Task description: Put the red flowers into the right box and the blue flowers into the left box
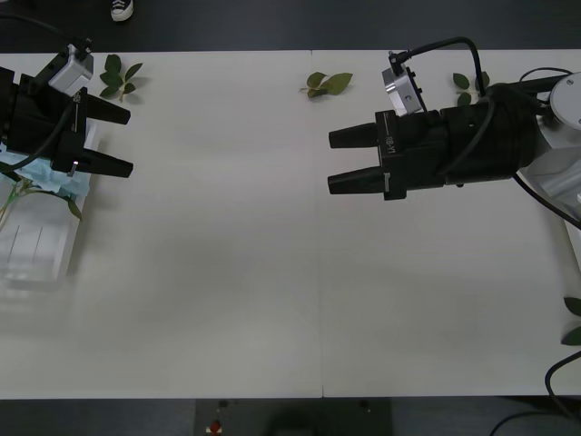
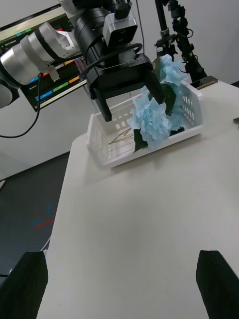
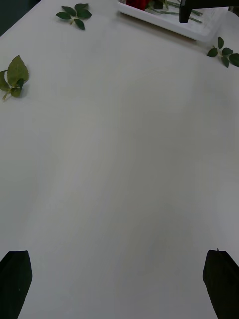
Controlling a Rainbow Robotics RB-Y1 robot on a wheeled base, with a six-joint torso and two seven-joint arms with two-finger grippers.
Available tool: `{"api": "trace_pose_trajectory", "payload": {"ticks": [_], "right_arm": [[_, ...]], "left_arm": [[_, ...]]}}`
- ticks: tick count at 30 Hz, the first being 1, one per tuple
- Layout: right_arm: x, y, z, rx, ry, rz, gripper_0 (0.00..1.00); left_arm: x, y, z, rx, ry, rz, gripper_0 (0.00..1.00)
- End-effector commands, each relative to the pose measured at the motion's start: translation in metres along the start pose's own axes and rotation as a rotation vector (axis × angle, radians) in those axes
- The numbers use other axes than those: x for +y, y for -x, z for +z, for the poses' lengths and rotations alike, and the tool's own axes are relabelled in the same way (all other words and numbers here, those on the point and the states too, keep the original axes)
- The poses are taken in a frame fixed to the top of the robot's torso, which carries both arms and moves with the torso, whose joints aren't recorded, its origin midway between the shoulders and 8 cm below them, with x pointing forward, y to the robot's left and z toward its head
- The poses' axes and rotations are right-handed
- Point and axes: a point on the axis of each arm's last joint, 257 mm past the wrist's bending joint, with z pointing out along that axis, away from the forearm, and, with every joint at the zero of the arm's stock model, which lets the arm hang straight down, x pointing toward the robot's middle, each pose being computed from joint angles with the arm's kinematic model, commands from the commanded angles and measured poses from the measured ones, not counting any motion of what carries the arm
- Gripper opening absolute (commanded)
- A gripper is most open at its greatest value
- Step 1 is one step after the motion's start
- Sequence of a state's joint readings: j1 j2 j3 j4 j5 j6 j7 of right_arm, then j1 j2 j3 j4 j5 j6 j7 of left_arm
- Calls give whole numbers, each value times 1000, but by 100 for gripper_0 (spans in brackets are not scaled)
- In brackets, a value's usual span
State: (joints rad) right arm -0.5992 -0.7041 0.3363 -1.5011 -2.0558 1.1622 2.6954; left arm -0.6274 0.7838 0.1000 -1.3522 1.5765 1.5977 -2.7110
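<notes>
Both grippers are spread wide open and holding nothing. The left gripper (image 1: 127, 141) hangs over the far end of the left box (image 1: 41, 259) at the table's left edge, and the blue flowers (image 2: 152, 119) are lying in that box, partly hidden behind its fingers. The right gripper (image 1: 331, 162) floats over the bare middle of the table (image 1: 227, 272). The red flowers (image 3: 137, 4) sit in the right box (image 3: 194, 30), mostly cut off at the frame edge. Loose leaf sprigs (image 1: 327, 84) are scattered along the far side, some close beside the grippers.
</notes>
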Motion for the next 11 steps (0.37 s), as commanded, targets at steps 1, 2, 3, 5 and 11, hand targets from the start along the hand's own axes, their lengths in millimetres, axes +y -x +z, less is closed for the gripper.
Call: {"api": "trace_pose_trajectory", "payload": {"ticks": [1, 2, 3, 5, 11], "right_arm": [[-3, 24, 2, -25, -6, -57, 87], [-3, 24, 3, -28, -4, -56, 87], [-3, 24, 3, -28, -4, -57, 87], [-2, 23, 4, -26, -2, -54, 87], [-2, 22, 4, -25, 0, -54, 87]], "left_arm": [[10, 15, -17, 2, 36, 36, 100], [10, 15, -17, 2, 36, 36, 100], [10, 15, -17, 2, 36, 36, 100], [10, 15, -17, 2, 36, 36, 100], [10, 15, -17, 2, 36, 36, 100]]}}
